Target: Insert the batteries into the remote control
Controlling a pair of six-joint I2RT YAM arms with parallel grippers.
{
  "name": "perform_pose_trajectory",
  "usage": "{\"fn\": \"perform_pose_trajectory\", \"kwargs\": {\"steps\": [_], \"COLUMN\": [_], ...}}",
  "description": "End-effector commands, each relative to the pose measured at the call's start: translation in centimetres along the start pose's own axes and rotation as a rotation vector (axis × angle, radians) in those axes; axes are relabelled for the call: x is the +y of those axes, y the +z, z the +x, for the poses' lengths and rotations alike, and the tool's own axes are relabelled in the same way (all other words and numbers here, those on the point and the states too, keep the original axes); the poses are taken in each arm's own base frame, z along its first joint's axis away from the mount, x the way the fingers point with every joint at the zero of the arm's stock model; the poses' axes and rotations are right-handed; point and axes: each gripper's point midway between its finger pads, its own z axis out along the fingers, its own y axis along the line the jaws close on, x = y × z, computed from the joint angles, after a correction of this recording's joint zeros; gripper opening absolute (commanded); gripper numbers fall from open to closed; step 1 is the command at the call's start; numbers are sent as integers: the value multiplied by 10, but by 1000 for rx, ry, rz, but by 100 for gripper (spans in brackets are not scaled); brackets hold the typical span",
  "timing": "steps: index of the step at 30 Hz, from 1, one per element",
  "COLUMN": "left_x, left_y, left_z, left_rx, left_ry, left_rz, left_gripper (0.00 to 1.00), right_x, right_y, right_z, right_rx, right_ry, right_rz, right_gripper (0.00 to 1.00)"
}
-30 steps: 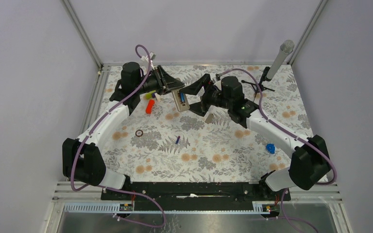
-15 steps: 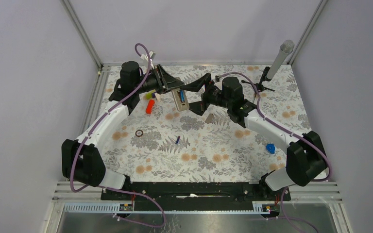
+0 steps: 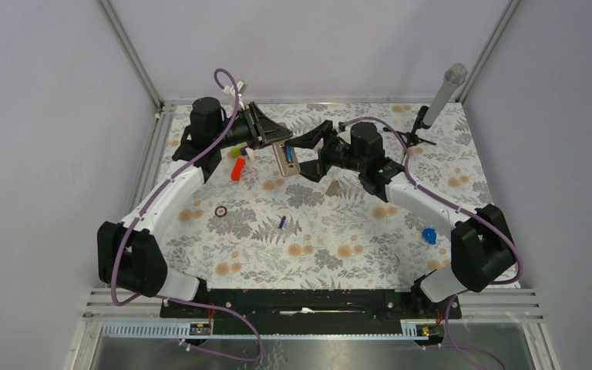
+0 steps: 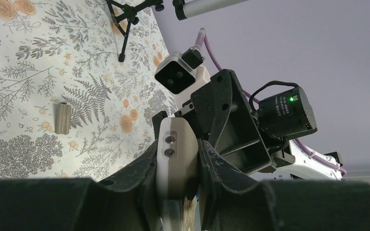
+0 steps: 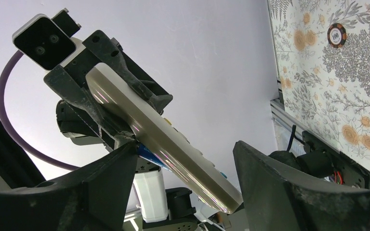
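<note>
My left gripper [image 3: 274,142] is shut on the remote control [image 3: 285,159] and holds it above the far middle of the table, grey-tan back up. In the left wrist view the remote [image 4: 176,154] is clamped between the fingers. My right gripper [image 3: 308,150] is open right beside the remote. In the right wrist view its jaws [image 5: 185,147] straddle the remote [image 5: 173,139], and one fingertip touches a blue battery [image 5: 149,155] lying against the remote. The second battery [image 3: 282,222] lies on the table, nearer the front.
A flat grey cover piece [image 3: 331,187] lies under my right arm and shows in the left wrist view [image 4: 62,118]. An orange-red block [image 3: 237,169] and a green piece [image 3: 235,153] lie at the left. A poker chip, a blue lumpy object [image 3: 429,235] and a microphone stand [image 3: 439,96] are also there.
My right arm has shifted slightly left and farther back, staying at the remote. The left gripper and the remote have barely moved.
</note>
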Motion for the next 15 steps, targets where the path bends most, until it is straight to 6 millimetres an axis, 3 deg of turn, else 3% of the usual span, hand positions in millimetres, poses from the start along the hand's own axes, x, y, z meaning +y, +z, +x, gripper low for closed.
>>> {"fn": "perform_pose_trajectory", "kwargs": {"steps": [1, 9, 15], "left_x": [-31, -34, -36], "left_y": [-9, -9, -9], "left_z": [-11, -14, -14], "left_rx": [-40, -43, -39], "left_ry": [86, 73, 68], "left_rz": [78, 71, 67], "left_gripper": [0, 0, 0], "right_x": [6, 2, 4], "right_y": [0, 1, 2], "right_z": [3, 3, 5], "right_rx": [30, 38, 55], "right_ry": [-18, 0, -38], "right_rz": [-30, -32, -41], "right_gripper": [77, 67, 65]}}
